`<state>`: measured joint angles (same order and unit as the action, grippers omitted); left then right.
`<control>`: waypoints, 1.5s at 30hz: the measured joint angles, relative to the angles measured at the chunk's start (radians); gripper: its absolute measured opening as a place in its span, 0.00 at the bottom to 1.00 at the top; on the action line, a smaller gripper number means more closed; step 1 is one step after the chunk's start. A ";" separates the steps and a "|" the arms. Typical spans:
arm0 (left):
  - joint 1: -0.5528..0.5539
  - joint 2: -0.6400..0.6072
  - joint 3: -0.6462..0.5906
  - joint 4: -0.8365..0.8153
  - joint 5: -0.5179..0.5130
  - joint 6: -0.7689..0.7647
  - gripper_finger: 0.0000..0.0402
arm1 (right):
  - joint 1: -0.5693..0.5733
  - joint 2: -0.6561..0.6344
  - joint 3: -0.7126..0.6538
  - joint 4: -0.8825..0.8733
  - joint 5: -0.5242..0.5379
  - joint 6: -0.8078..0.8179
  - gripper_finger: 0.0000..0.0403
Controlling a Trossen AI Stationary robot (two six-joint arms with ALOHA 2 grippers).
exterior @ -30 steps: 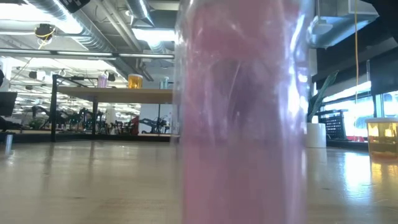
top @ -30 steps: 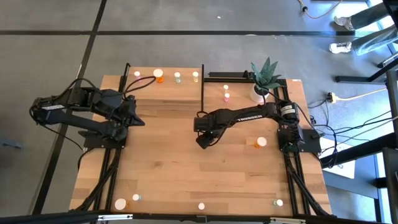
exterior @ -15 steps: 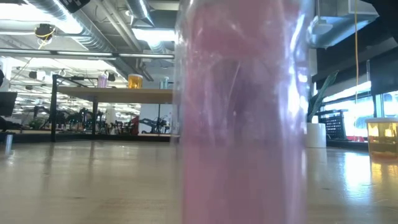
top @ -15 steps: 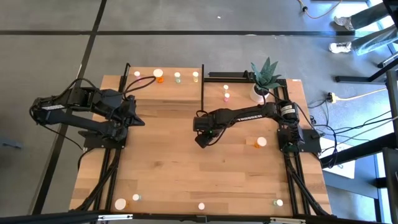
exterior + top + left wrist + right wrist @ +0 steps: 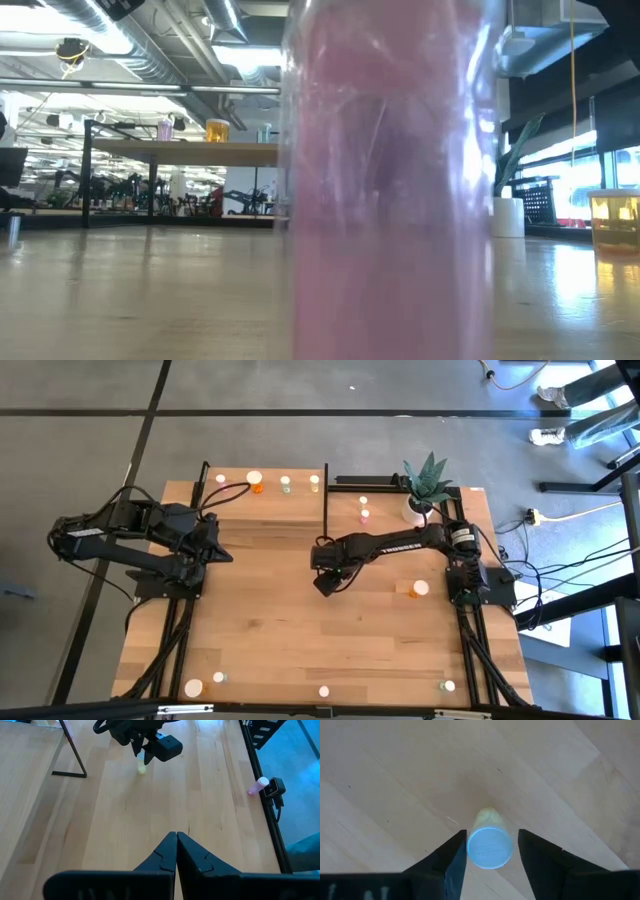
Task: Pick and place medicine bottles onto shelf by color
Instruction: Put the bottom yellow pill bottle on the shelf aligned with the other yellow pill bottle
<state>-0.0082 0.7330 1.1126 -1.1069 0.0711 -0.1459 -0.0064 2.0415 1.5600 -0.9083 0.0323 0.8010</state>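
Observation:
My right gripper (image 5: 322,584) is open at the table's middle, pointing down over a yellowish bottle with a light blue cap (image 5: 489,846). The bottle stands upright on its base between the fingers and also shows in the left wrist view (image 5: 142,768). My left gripper (image 5: 176,845) is shut and empty at the table's left (image 5: 222,550). The shelf (image 5: 265,500) stands at the far left and carries orange (image 5: 257,487), green (image 5: 285,485) and yellowish (image 5: 314,483) bottles. Two bottles, one of them pink, stand to the right of the shelf. My right gripper comes from above with a finger on either side of the bottle's light blue cap (image 5: 470,851). One finger (image 5: 456,851) stands right against the cap, and I cannot tell whether it touches. The other finger (image 5: 532,851) is apart from it by a small gap.
A white plant pot (image 5: 415,510) stands at the far right. An orange bottle (image 5: 417,589) stands near the right arm's base. Several bottles stand along the near edge (image 5: 193,687) (image 5: 323,691) (image 5: 447,685). A pink bottle (image 5: 390,180) fills the middle of the low view.

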 joint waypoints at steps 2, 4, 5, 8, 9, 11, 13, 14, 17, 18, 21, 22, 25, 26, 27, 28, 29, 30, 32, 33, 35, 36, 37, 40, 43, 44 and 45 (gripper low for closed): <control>0.000 0.000 0.000 0.000 0.000 0.000 0.01 | -0.002 -0.001 0.000 -0.001 -0.009 -0.012 0.44; 0.000 0.000 0.000 0.000 0.000 0.000 0.00 | -0.002 -0.007 0.000 -0.004 -0.008 -0.017 0.44; 0.000 0.000 0.000 0.000 0.000 0.000 0.00 | -0.002 -0.011 0.001 -0.004 -0.008 -0.017 0.44; 0.000 0.000 0.000 -0.001 0.000 0.000 0.00 | -0.002 -0.019 0.017 -0.031 -0.006 -0.019 0.44; 0.000 0.000 0.000 0.000 0.000 0.000 0.00 | -0.002 -0.020 0.029 -0.041 -0.003 -0.020 0.44; 0.000 0.000 0.000 -0.001 0.000 0.000 0.00 | -0.002 -0.023 0.052 -0.070 0.000 -0.023 0.44; 0.000 0.000 0.000 -0.001 0.000 0.000 0.00 | -0.001 -0.024 0.087 -0.109 0.000 -0.025 0.44; 0.000 0.000 0.000 -0.001 0.000 0.000 0.00 | -0.001 -0.024 0.106 -0.131 0.000 -0.025 0.44; 0.000 0.000 0.000 -0.001 0.000 0.000 0.01 | 0.002 -0.024 0.172 -0.193 0.034 -0.025 0.44; 0.000 0.000 0.000 -0.001 0.000 0.000 0.00 | 0.004 -0.024 0.199 -0.223 0.054 -0.025 0.44; 0.000 0.000 0.000 0.000 -0.001 0.000 0.00 | 0.020 -0.024 0.294 -0.309 0.124 -0.036 0.44; 0.000 0.000 0.000 -0.001 -0.001 0.000 0.00 | 0.027 -0.024 0.329 -0.341 0.147 -0.047 0.44; 0.000 0.000 0.000 -0.001 -0.001 0.000 0.00 | 0.051 -0.024 0.432 -0.405 0.198 -0.080 0.44; 0.000 0.000 0.000 0.000 -0.001 0.000 0.00 | 0.059 -0.024 0.461 -0.415 0.209 -0.099 0.44; 0.000 0.000 0.000 0.000 -0.001 0.000 0.00 | 0.067 -0.024 0.490 -0.427 0.211 -0.125 0.44; 0.000 0.000 0.000 0.000 -0.002 0.000 0.00 | 0.075 -0.024 0.518 -0.434 0.211 -0.155 0.44; 0.000 0.000 0.000 0.000 -0.005 0.000 0.00 | 0.084 -0.024 0.547 -0.435 0.212 -0.187 0.44; 0.000 0.000 0.000 0.000 -0.008 0.000 0.00 | 0.093 -0.024 0.574 -0.435 0.212 -0.215 0.44; 0.000 0.004 0.000 0.001 -0.008 0.000 0.00 | 0.108 -0.024 0.623 -0.444 0.212 -0.262 0.44; 0.000 0.009 0.000 0.005 -0.008 0.000 0.00 | 0.115 -0.024 0.647 -0.452 0.211 -0.279 0.44; 0.000 0.016 0.000 0.022 -0.010 0.000 0.00 | 0.127 -0.024 0.692 -0.472 0.211 -0.303 0.44; 0.000 0.024 0.000 0.042 -0.010 0.000 0.00 | 0.131 -0.024 0.712 -0.478 0.211 -0.310 0.44; 0.000 0.035 0.000 0.070 -0.010 0.000 0.00 | 0.136 -0.025 0.730 -0.486 0.212 -0.313 0.44; 0.000 0.078 0.000 0.136 -0.011 0.042 0.00 | 0.146 -0.026 0.782 -0.524 0.212 -0.314 0.44; 0.000 0.146 0.000 0.180 -0.011 0.093 0.00 | 0.157 -0.057 0.783 -0.540 0.211 -0.317 0.44; 0.000 0.170 0.000 0.191 -0.011 0.111 0.00 | 0.162 -0.068 0.777 -0.548 0.210 -0.318 0.44; 0.000 0.198 0.000 0.206 -0.011 0.133 0.00 | 0.166 -0.080 0.778 -0.554 0.211 -0.317 0.44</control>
<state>-0.0078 0.9313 1.1122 -0.9010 0.0602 -0.0128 0.1594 1.9617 2.3378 -1.4618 0.2436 0.4842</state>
